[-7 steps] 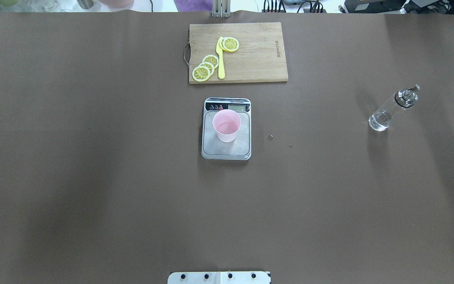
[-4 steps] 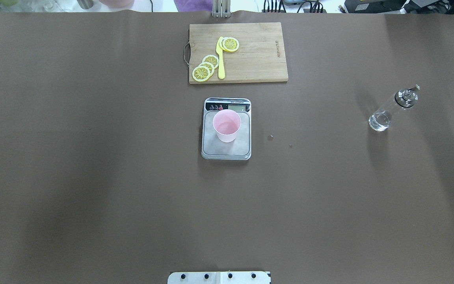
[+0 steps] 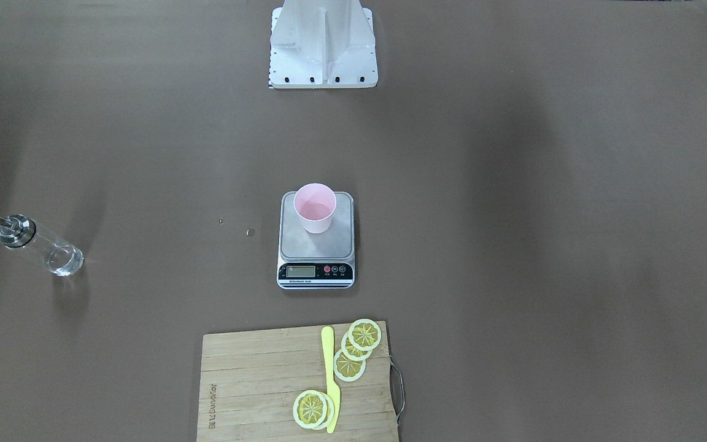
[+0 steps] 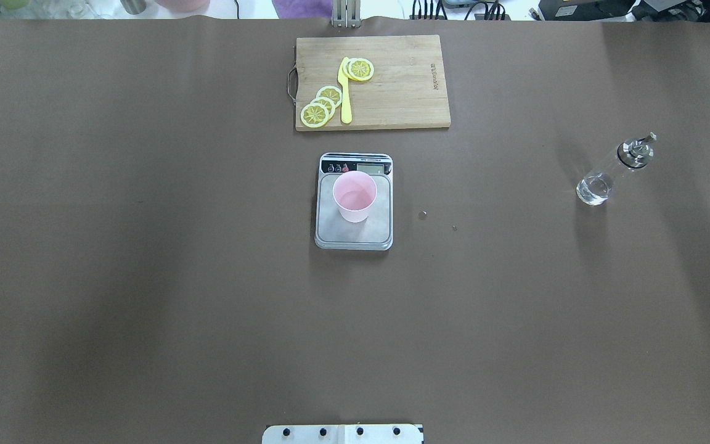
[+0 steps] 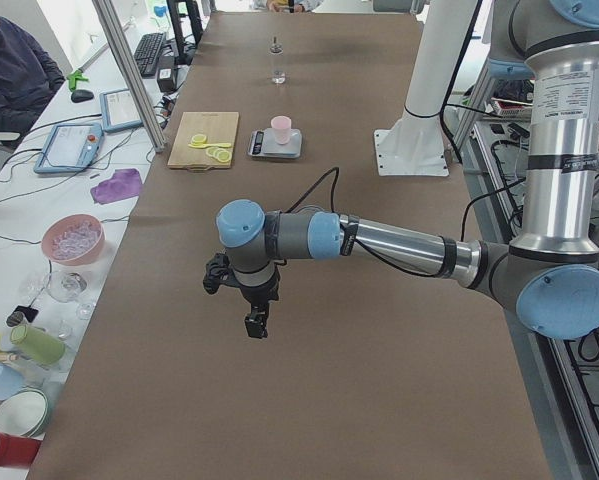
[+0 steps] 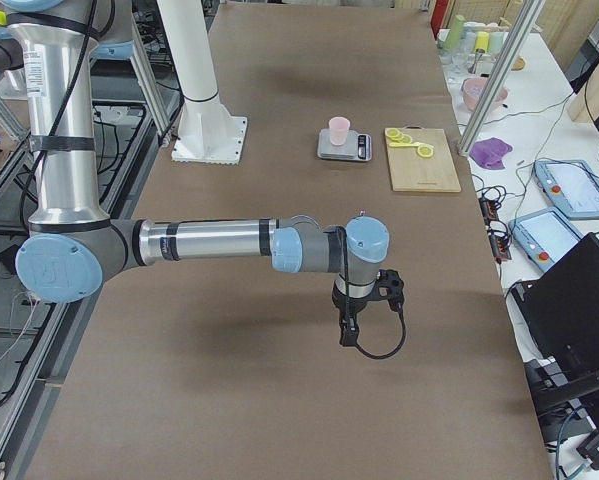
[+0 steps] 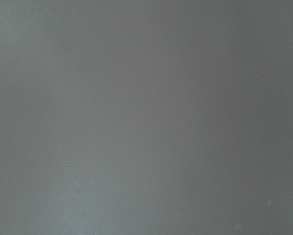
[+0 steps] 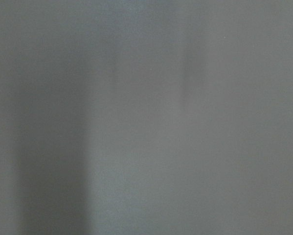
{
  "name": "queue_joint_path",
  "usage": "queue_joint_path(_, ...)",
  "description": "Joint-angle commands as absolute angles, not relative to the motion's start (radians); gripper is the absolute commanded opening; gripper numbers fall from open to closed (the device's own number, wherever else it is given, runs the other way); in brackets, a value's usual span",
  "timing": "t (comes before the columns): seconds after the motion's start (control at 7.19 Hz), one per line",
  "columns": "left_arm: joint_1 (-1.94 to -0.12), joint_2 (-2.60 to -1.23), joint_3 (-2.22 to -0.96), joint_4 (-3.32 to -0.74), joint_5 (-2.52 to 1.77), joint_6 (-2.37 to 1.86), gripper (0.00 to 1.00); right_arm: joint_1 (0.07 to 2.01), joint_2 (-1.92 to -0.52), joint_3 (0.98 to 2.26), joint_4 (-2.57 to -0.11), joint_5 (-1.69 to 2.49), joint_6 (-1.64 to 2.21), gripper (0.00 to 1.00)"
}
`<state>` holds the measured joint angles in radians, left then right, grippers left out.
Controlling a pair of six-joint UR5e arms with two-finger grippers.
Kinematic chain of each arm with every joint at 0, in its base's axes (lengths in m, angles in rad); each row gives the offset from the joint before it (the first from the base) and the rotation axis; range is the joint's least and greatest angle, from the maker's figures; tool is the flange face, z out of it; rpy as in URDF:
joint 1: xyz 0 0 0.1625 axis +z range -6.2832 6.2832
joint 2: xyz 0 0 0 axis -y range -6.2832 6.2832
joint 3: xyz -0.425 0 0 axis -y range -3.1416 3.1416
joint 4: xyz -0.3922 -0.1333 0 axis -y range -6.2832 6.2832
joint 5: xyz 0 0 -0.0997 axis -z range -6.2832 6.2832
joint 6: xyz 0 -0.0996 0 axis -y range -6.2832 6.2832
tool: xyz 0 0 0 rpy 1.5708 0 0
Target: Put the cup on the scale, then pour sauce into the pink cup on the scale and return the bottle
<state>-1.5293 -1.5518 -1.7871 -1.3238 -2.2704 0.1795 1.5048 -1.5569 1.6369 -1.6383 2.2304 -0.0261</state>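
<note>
The pink cup (image 4: 354, 196) is set on the scale (image 4: 355, 233) for weighing, the glass bottle (image 4: 611, 171) well apart; whether the left hand (image 5: 257, 322) or right hand (image 6: 349, 330) is spread cannot be told.

A wide surface (image 4: 145, 277) under a matte brown covering carries a small rectangular silver-grey digital scale (image 4: 355, 235) at its middle; a pale bamboo cutting board (image 4: 404, 92) lies just beyond it; a clear glass bottle (image 4: 609, 174) with a silver spout stands well apart toward the robot's right; two tiny specks (image 4: 423, 214) lie between.

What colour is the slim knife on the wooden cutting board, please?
The slim knife is bright yellow, clearest in the exterior front-facing view.
</note>
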Motion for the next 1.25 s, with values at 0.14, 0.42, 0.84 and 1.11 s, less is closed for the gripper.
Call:
queue_joint_path(0.14,-1.529,-1.557,-1.787,-1.324,-2.27,0.179,0.99,1.505,-1.559,1.638,-1.638,2.23,-0.026,1.0)
queue_joint_path(0.42,-1.528,-1.559,-1.786,-1.324,-2.27,0.179,0.99,1.505,-1.572,1.655,-1.64,2.23,-0.026,1.0)
queue_joint_path(0.84,-1.528,-1.559,-1.784,-1.324,-2.27,0.179,0.99,1.505,-1.612,1.712,-1.64,2.23,-0.026,1.0)
queue_joint_path(1.11,-1.528,-1.559,-1.784,-1.324,-2.27,0.179,0.99,1.505,-1.614,1.712,-1.64,2.232,-0.026,1.0)
